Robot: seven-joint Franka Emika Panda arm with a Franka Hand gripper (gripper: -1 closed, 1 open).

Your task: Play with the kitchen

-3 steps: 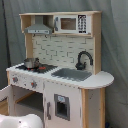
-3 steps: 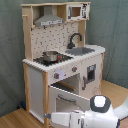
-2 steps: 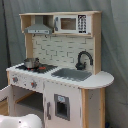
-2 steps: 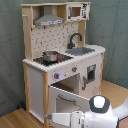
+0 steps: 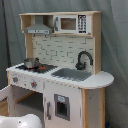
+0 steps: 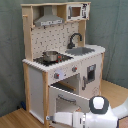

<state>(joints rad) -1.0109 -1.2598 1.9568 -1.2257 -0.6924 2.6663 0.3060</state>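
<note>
One arm, low in front of the tall white and light-wood toy kitchen [image 6: 62, 60]. In the second exterior view the white arm [image 6: 92, 116] reaches toward the second exterior view's left, ending at the oven door [image 6: 67, 97], swung open sideways. That door hangs out from the kitchen's lower front, long edge roughly horizontal. Gripper is hidden at the door's lower edge, so I cannot tell whether the jaws are released or clenched. Kitchen stands upright against the grey curtain; small metal pot [image 6: 50, 56] on the black stovetop, grey sink [image 5: 71, 74] beside it, black faucet [image 5: 83, 59] behind. So the door lies right at the arm's tip, the rest up and behind it. Versus 1.0 s ago: arm sits slightly lower in the second exterior view; kitchen unchanged.
</note>
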